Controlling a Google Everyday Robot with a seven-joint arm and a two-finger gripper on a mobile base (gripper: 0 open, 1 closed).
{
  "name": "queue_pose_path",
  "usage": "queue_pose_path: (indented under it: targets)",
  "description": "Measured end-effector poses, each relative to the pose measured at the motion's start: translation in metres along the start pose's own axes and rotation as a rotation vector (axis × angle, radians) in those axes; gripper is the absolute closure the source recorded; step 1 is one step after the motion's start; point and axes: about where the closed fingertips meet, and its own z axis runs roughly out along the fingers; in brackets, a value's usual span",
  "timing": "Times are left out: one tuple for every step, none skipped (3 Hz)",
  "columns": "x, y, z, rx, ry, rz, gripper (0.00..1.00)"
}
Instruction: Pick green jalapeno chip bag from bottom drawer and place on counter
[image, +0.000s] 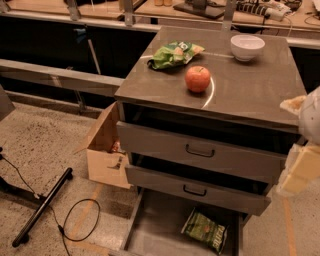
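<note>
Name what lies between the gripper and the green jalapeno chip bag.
In the camera view, the gripper hangs at the right edge; only the right end of the lower handled drawer lies between it and the green jalapeno chip bag.

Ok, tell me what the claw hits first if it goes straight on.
The pale claw at the right edge seems to point down: likely the speckled floor beside the wide grey metal bottom drawer, not the dark green foil chip bag. Depth unclear.
</note>
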Motion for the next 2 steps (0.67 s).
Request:
queue_pose_path:
  targets:
    - [0.036,0.03,0.051,-0.021,-0.011,0.038,0.0]
    - [0.068,0.058,0.112,-0.066,0.013,0.055,0.0]
